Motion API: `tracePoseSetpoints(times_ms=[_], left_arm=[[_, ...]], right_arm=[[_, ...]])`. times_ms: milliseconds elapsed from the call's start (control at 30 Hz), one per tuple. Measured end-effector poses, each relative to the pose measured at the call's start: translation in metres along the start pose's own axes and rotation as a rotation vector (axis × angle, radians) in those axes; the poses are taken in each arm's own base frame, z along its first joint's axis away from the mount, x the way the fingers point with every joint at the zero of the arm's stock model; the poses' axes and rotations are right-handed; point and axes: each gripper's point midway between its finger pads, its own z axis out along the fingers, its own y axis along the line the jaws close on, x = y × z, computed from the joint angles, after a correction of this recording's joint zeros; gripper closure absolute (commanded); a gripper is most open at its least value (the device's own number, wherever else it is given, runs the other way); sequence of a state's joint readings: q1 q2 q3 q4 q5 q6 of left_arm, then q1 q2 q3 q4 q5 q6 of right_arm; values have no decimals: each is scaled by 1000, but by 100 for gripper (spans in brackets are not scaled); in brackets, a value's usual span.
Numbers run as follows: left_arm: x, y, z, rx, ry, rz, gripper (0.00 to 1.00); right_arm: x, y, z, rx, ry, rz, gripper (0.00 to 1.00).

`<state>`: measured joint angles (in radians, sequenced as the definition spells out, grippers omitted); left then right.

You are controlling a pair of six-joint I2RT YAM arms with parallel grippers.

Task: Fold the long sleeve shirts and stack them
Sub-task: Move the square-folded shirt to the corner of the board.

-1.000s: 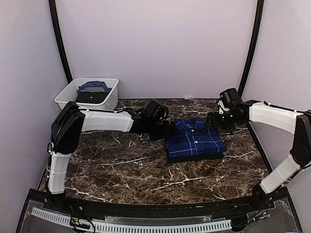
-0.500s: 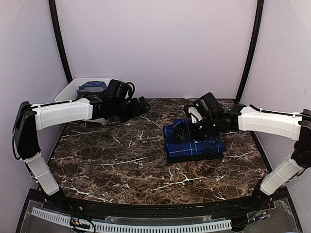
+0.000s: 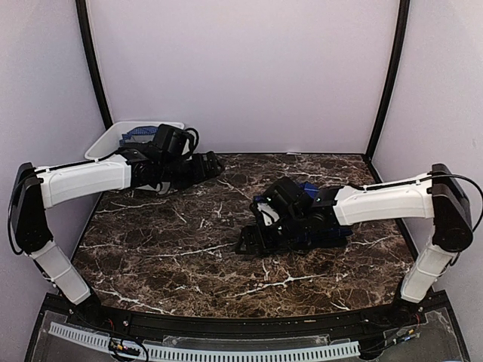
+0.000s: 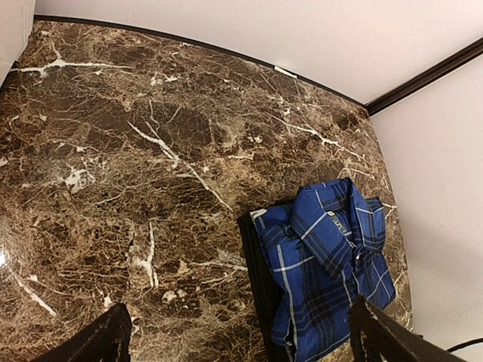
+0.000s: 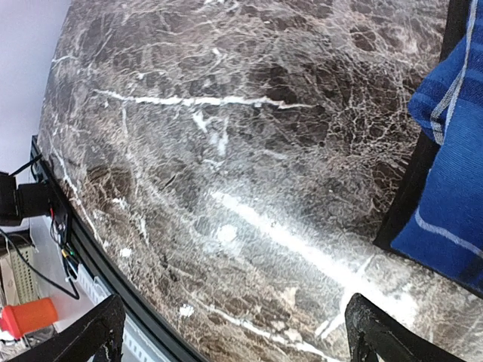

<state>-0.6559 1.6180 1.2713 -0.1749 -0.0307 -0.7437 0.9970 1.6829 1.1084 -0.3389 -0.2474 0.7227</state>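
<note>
Your left gripper (image 3: pixel 215 164) hangs released above the counter (image 3: pixel 173 256), near the white tub (image 3: pixel 102 147). Your right gripper (image 3: pixel 245 243), also spread and empty, hovers just left of the folded blue plaid shirt (image 4: pixel 332 264), which lies on what seems to be the black shirt (image 4: pixel 256 279), right of centre.

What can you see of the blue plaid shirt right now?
The blue plaid shirt is royal-blue woven cloth crossed by black and white lines, folded into a rectangle, collar on top, button placket showing. It lies flat on a black shirt, whose edge sticks out at one side, on the marble table. From above, the right arm crosses over it and hides most of it.
</note>
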Motion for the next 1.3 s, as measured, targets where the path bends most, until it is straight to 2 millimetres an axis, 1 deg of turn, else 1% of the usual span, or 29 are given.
tracePoseSetpoints(times_ms=[267,333,567,700,867,967,1100,1200,1300], left_arm=[[2,9,0,-9,10,-4,1],[2,11,-2,-12,8,-6,1],[3,15,-3,-19,9,-11,1],[3,16,-3,-19,9,-11,1],[3,16,-3,-19,10,-11,1],[3,16,-3,-20,10,-11,1],[3,16,-4,-19,8,-11,1],[3,16,-4,-19,9,-11,1],[3,16,-4,-18,8,-11,1]], right_arm=[[2,-17,31,17,31,99,2],[2,-22,34,17,28,124,1],[-17,-61,30,55,-35,233,1],[-35,-79,27,65,-82,260,1],[-68,-111,19,77,-164,291,1],[-89,-136,10,92,-213,308,2],[-119,-176,-5,133,-275,321,1],[-133,-202,-16,167,-307,322,1],[-140,-226,-29,198,-328,323,1]])
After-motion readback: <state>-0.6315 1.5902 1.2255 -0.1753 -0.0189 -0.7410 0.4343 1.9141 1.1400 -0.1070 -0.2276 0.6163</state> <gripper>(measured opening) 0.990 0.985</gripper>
